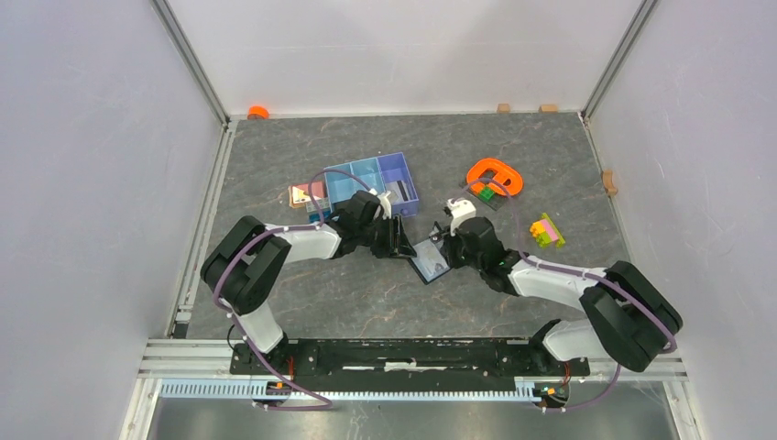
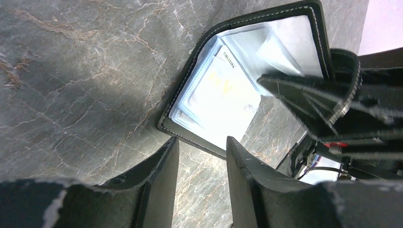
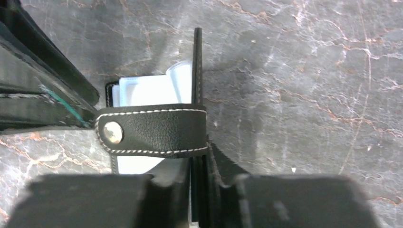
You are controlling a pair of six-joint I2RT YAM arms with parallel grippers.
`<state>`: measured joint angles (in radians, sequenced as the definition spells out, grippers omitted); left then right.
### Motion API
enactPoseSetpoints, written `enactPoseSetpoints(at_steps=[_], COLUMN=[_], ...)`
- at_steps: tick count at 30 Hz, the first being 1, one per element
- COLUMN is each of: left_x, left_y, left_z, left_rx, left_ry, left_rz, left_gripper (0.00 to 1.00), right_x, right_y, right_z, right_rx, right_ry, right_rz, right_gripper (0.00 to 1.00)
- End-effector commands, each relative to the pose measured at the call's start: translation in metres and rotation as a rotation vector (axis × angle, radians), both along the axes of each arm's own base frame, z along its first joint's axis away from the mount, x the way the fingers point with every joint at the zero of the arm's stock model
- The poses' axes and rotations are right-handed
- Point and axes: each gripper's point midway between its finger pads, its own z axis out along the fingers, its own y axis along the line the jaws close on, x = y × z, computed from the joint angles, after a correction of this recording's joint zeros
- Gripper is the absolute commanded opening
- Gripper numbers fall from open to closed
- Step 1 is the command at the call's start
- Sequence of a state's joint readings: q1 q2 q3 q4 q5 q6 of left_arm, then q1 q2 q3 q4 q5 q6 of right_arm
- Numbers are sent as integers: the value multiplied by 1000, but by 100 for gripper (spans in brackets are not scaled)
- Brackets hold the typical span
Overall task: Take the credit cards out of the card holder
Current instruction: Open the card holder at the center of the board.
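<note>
The black card holder lies open on the table between my two grippers. In the left wrist view its clear sleeves face up, with a pale card with yellowish marks inside the card holder. My left gripper is open and empty, its tips just short of the holder's near edge; it also shows in the top view. My right gripper is shut on the holder's raised cover, which stands edge-on. The closing tab with its snap hangs across. The right gripper also shows in the top view.
A blue three-compartment tray stands just behind the left gripper, with a small pale block to its left. An orange ring-shaped object and coloured bricks lie at the right. White walls enclose the table.
</note>
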<state>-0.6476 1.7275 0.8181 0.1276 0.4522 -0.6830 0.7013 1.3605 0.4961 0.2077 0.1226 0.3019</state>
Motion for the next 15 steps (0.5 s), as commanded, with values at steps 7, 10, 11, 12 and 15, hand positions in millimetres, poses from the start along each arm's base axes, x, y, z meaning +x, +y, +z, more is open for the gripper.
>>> enactPoseSetpoints(at_steps=[7, 10, 11, 12, 15], left_x=[4, 4, 4, 3, 1], left_y=[-2, -3, -4, -4, -8], left_z=[21, 20, 21, 20, 20], left_rx=[-54, -71, -77, -82, -107], left_ry=[-69, -56, -55, -50, -37], left_rz=[-7, -6, -6, -9, -19], left_gripper=[55, 58, 59, 59, 61], right_x=[-4, -9, -13, -14, -21], right_y=[-1, 0, 1, 1, 3], right_z=[18, 31, 36, 44, 61], right_rx=[419, 571, 620, 663, 757], right_ry=[49, 42, 43, 30, 11], right_rz=[-9, 14, 28, 42, 81], right_gripper=[0, 0, 0, 0, 0])
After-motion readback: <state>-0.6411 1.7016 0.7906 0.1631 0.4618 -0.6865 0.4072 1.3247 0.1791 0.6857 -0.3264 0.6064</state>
